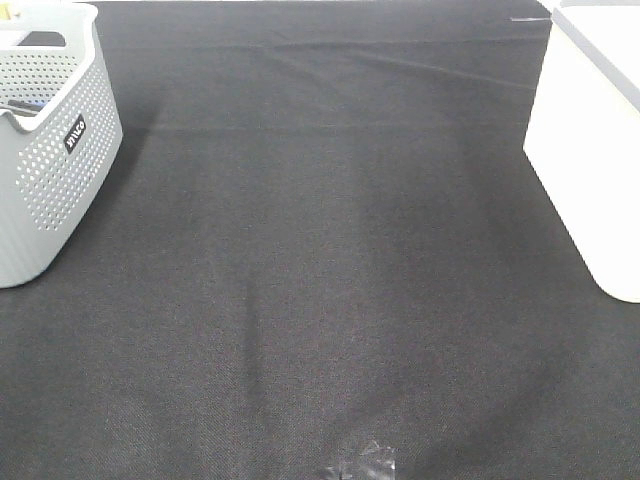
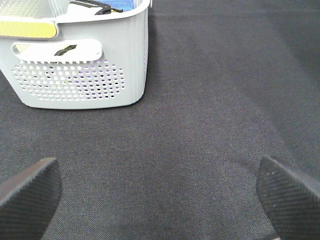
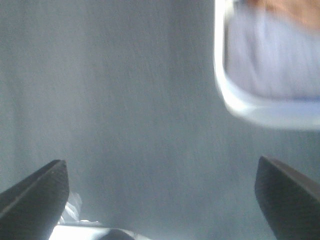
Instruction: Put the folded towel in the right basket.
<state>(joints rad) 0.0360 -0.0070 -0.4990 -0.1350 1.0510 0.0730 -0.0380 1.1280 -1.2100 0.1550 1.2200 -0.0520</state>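
The white right basket (image 1: 590,150) stands at the table's right edge. In the blurred right wrist view its rim (image 3: 235,100) shows, with a pale inner wall and an orange-brown patch (image 3: 287,7) inside that I cannot identify. No folded towel shows clearly in any view. My left gripper (image 2: 160,195) is open and empty, well above the black cloth, facing the grey left basket (image 2: 80,65). My right gripper (image 3: 160,195) is open and empty above the cloth beside the white basket. Neither arm shows in the high view.
The grey perforated basket (image 1: 50,150) stands at the far left and holds blue and black items (image 2: 107,6). A black cloth (image 1: 320,250) covers the table. A crumpled shiny scrap (image 1: 362,465) lies at the front edge.
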